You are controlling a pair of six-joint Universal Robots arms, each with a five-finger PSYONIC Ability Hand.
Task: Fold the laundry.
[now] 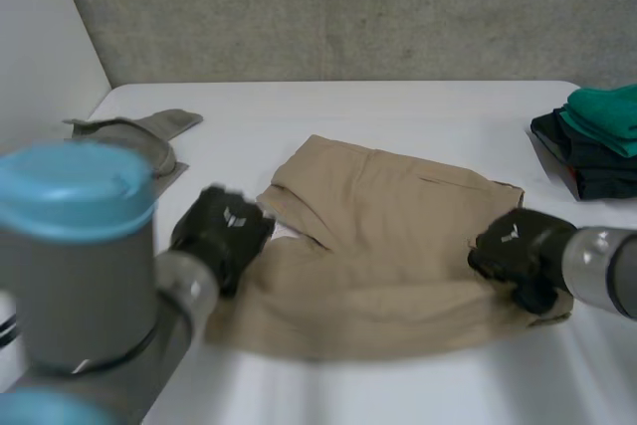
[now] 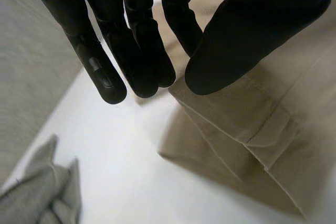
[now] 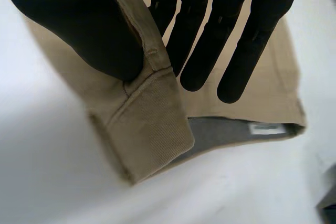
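Dead centre on the white table (image 1: 398,111) sits the tan garment (image 1: 388,256) (trousers or shorts, can't quite call it). It's lying flat and already partly doubled over itself, with a flap folded across on its left side.

At its right edge, by the near corner, the right hand (image 1: 513,246) is gripping it. In the right wrist view the hem rises between the thumb (image 3: 79,19) and the straight fingers (image 3: 210,40), so I'd call that a pinch on the cloth. Just past those fingertips some grey lining (image 3: 220,132) and a small white label (image 3: 266,129) peek out from under the top layer.

Over at the left edge, the left hand (image 1: 221,231) has hold of the hem with its fingers (image 2: 142,51) straight and spread. Its thumb presses the cloth's edge against the fingers, so I read that one as closed.

My take is that it's mid-fold, with the right side held and the left side too. The next move probably needs both hands to lift the cloth up off the table evenly, otherwise the fold goes skewed.

Further out, a crumpled grey-green garment (image 1: 139,131) lies at the far left, well apart. A stack of folded clothes (image 1: 597,146), green on top of dark, sits at the far right.
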